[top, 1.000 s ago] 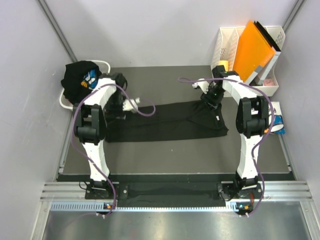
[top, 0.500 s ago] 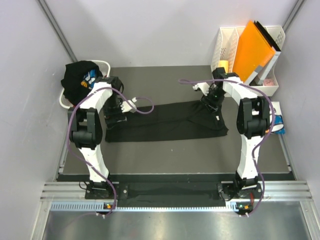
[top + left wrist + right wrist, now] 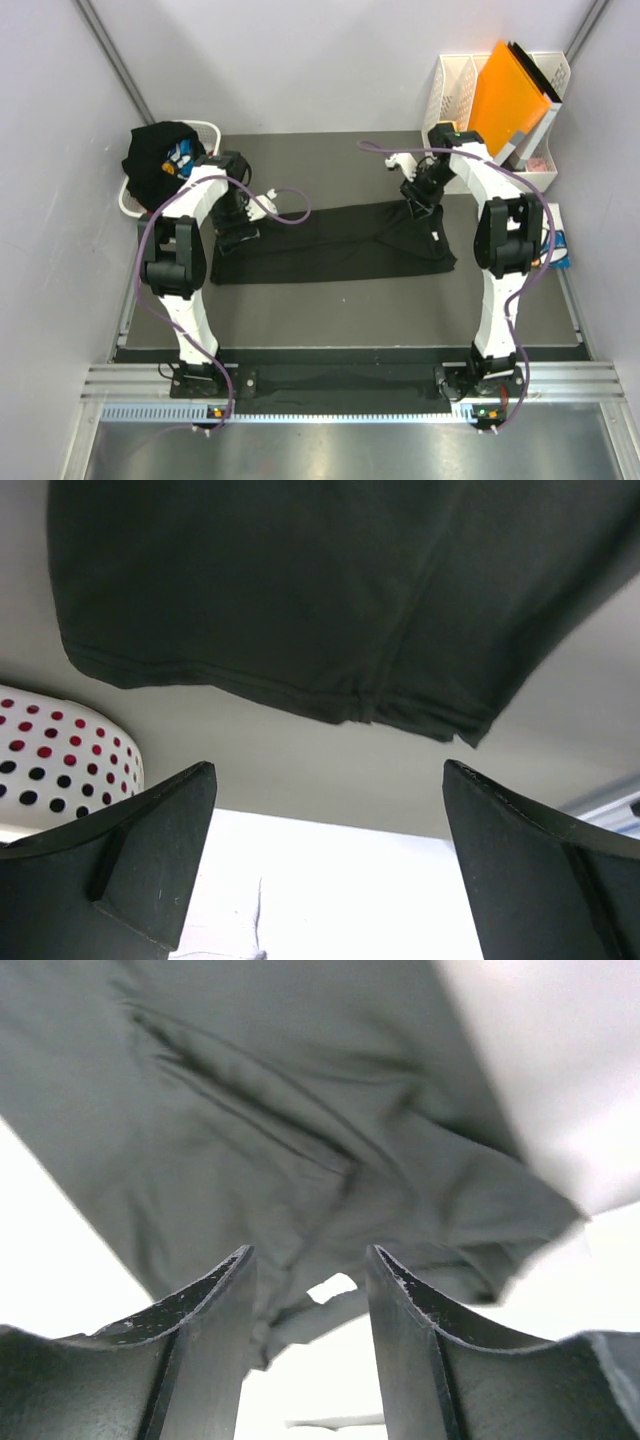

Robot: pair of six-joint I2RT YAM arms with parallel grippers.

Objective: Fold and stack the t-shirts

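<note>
Two arms reached over a black t-shirt (image 3: 330,245) spread lengthwise on the dark mat (image 3: 330,305). The left arm (image 3: 185,250) bent down over the shirt's left end, the left gripper (image 3: 238,232) spread wide above the hem. The right arm (image 3: 505,240) stretched to the shirt's far right corner, the right gripper (image 3: 417,200) narrowly parted, cloth edge showing in the gap. A second black tee (image 3: 155,160) lay heaped on the white basket (image 3: 127,205).

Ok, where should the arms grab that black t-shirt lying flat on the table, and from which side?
Probably its far edge, near each end, coming down from above. The black t-shirt lies flat as a long strip, so only the edges give something to pinch; the left gripper and right gripper hang over those ends.
</note>
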